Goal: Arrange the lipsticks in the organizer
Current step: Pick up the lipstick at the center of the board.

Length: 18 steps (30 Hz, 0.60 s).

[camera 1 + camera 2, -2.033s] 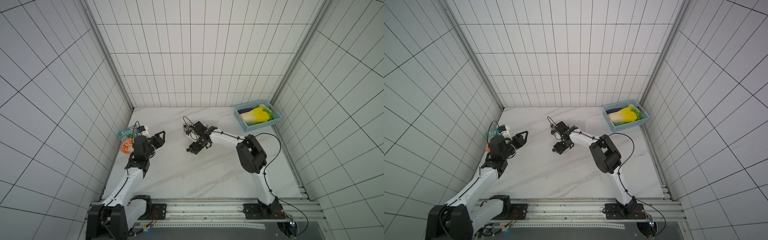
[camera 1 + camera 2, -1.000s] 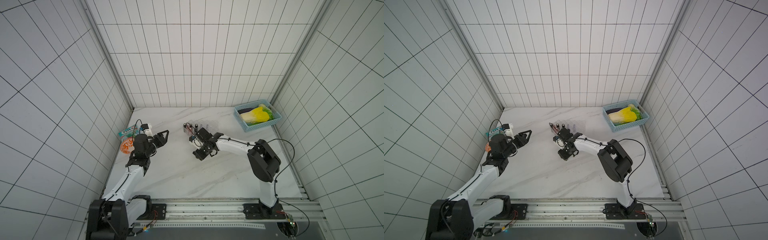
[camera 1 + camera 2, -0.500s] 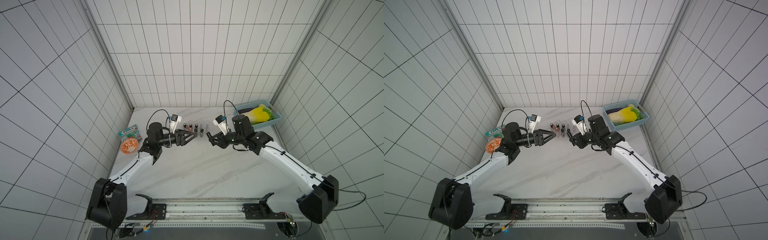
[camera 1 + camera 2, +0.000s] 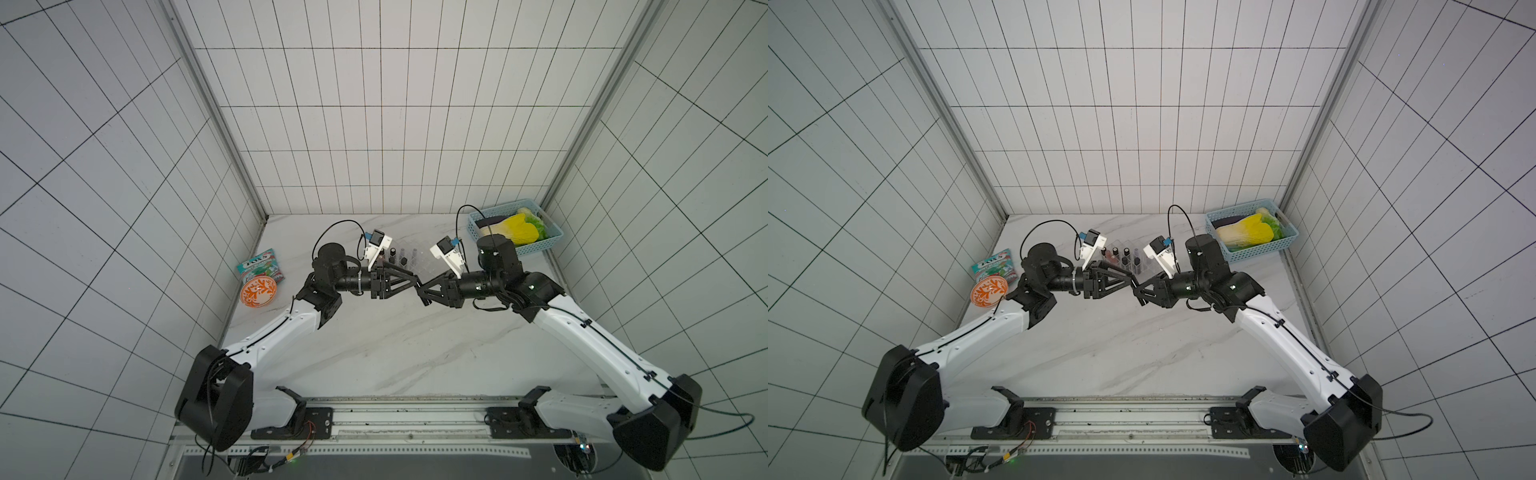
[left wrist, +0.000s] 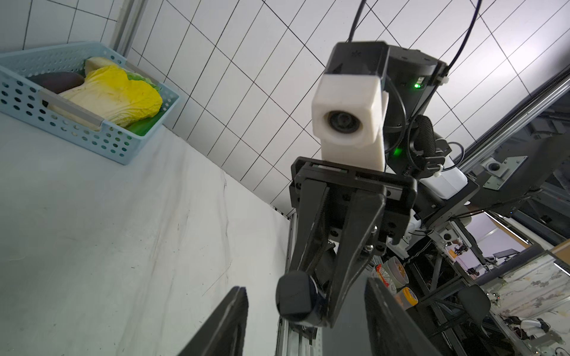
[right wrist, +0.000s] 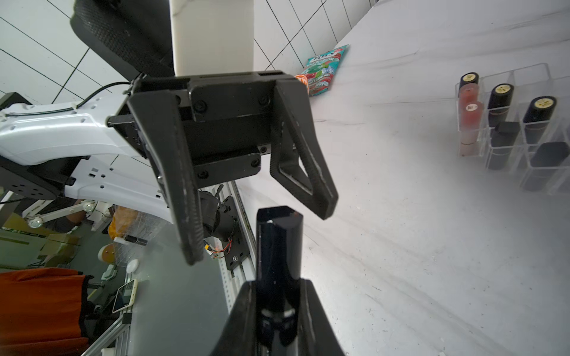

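Looks like this one's nearly wrapped up. Starting at the bottom of both top views, the marble table (image 4: 374,353) in front of the arms is bare. I can't spot a single loose tube on it, though the arms hide a bit of it.

In the middle of the frame the two grippers meet tip to tip above the table, with one black lipstick (image 6: 277,262) between them. Just behind them, a little above centre, sits the clear organizer (image 6: 524,72). It already has a good handful of lipsticks (image 6: 501,98) standing upright in its slots, mostly black plus a couple of pink ones at one end. At least one slot at the back row looks empty. So my guess is the held tube is among the last to go in, and what's left is finishing this handover and dropping it in a free slot.

Now the hands. The right gripper (image 5: 311,296) is clamped tight on the lower part of the black lipstick, which pokes out towards the other arm. The left gripper (image 6: 260,235) is spread about halfway, one finger on each side of the tube's free end. As far as I can tell it isn't touching the tube, so it's holding nothing.

Way off in the upper right corner is a blue basket (image 4: 494,245), which doesn't look like part of this.
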Tool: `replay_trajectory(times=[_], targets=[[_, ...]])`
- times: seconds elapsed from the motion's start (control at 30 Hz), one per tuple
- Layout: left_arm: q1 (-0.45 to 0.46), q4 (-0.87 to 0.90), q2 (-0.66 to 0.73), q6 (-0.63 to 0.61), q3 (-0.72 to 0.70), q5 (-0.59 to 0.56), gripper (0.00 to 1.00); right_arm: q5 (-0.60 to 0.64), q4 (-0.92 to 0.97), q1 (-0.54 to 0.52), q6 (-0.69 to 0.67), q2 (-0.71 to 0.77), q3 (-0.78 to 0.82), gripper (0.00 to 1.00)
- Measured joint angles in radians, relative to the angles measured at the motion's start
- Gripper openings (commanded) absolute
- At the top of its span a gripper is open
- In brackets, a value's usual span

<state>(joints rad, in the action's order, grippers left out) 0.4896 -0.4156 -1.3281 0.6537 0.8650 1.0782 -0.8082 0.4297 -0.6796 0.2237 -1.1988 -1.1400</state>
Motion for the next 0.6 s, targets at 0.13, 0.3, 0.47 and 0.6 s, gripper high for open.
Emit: replay_trajectory(times=[0.13,0.3,0.47,0.6], targets=[[0.021,0.024,-0.022,-0.025,0.019,0.02,0.3,-0.02,-0.002,0.0,0.014,0.004,0.002,0.11],[0.028,0.045,-0.037,-0.037,0.024,0.043,0.11,-0.024,0.002,0.0,0.013,0.003,0.002,0.11],[0.027,0.077,-0.037,-0.047,0.035,0.057,0.03,-0.021,0.004,0.0,-0.006,0.002,0.002,0.37],[0.026,0.187,-0.037,-0.132,0.058,0.0,0.01,0.024,0.009,0.006,-0.001,0.019,0.007,0.88]])
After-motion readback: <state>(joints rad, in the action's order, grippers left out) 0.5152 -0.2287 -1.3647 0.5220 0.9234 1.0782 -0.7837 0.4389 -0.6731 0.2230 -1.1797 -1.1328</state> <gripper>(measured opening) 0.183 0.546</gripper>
